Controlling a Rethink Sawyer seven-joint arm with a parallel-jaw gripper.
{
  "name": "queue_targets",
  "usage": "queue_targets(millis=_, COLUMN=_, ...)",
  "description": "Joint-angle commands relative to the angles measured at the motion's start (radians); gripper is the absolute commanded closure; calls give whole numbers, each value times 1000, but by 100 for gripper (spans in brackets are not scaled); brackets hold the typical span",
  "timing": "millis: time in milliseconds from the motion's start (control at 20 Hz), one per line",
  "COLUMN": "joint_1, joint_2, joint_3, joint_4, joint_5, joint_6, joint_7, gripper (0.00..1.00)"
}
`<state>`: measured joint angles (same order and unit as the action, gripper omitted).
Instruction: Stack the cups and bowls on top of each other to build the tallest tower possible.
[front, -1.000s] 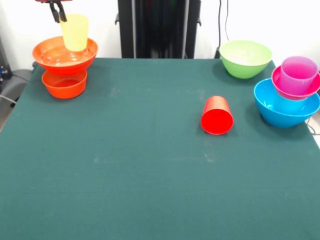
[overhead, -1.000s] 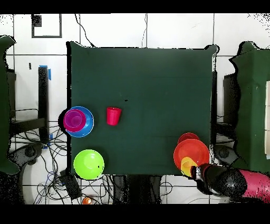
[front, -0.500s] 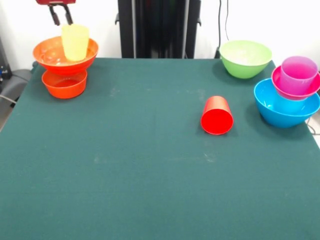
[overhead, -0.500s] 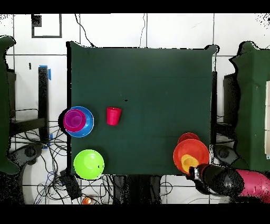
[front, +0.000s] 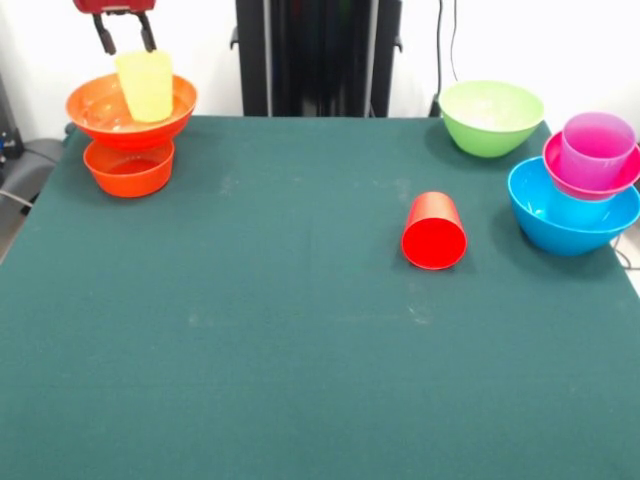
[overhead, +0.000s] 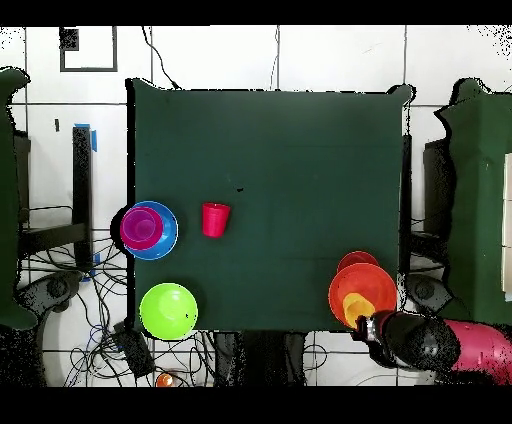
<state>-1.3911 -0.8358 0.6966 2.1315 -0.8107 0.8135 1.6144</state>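
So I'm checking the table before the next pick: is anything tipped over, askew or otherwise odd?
The red cup lies on its side mid-table, mouth toward the camera. The yellow cup leans slightly in the wide orange bowl, which sits off-centre on a small orange bowl. The gripper hovers above it, fingers open.

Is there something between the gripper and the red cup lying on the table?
Nothing visible. The open gripper hangs above the yellow cup in the wide orange bowl; only bare table lies before the red cup.
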Motion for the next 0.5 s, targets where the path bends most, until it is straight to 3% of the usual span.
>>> queue_targets(millis=50, joint_1=48, joint_2=45, joint_3=28, joint_4=-62, joint_5=-83, joint_6=-35, joint_7=-169, gripper=0)
queue_targets(millis=500, joint_1=47, joint_2=40, joint_3=29, joint_4=-69, joint_5=-68, joint_6=-22, joint_7=-171, gripper=0)
